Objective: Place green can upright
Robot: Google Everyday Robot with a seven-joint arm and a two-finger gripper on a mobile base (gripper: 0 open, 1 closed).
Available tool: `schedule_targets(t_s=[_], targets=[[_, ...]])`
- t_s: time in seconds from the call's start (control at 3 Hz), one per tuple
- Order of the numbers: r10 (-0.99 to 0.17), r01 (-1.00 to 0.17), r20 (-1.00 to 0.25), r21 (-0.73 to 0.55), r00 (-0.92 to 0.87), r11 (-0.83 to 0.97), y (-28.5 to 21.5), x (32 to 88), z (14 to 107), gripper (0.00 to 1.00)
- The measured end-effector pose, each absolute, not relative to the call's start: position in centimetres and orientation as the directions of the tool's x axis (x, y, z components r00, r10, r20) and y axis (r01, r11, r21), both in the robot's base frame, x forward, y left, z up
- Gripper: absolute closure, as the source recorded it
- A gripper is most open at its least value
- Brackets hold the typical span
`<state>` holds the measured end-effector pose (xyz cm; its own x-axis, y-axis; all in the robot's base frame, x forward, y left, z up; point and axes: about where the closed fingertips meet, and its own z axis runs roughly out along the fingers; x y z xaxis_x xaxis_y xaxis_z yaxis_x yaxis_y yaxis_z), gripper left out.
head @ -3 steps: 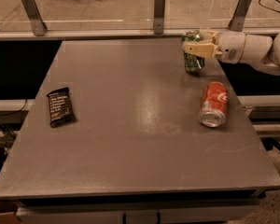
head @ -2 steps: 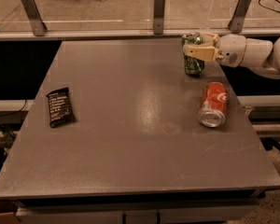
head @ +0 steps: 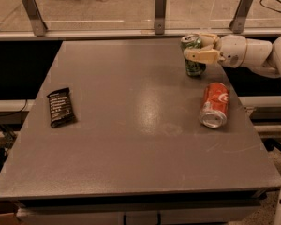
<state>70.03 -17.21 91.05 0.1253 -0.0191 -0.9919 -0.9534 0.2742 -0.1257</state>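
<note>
Setting the green can (head: pixel 194 68) down cleanly is the step I judge to be in hand. It stands upright near the far right corner of the tabletop (head: pixel 131 139), and from here I cannot tell whether its base is touching the surface or just off it. The end effector (head: pixel 197 48) is opening around the can's upper half, with its tan fingers (head: pixel 200 56) on either side of the body below the silver rim. To do this well, I would keep the can's axis vertical and go on parting the fingers evenly, so that neither one nudges the can sideways. The retreat should go back to the right along the line of the wrist, since lifting or swinging could catch the rim and tip the can. The far edge of the tabletop is near, so I want no push in that direction. The red can (head: pixel 214 104) lies on its side a little nearer to me, apart from the green one, and would probably roll if bumped. The black snack packet (head: pixel 61 107) is well apart on the left. The white arm (head: pixel 253 53) reaches in from the right, low and roughly level with the tabletop. Its wrist is in line and the end effector points left, releasing the can from the side.
</note>
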Motion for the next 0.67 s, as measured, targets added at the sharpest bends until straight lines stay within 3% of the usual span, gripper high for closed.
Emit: schedule_targets(t_s=[0.33, 0.67], targets=[[-0.021, -0.949, -0.987, -0.16, 0.161, 0.271, -18.1, 69.7, 91.5, 0.13], [-0.025, -0.941, -0.984, -0.176, 0.176, 0.288, -19.4, 69.3, 91.9, 0.0]])
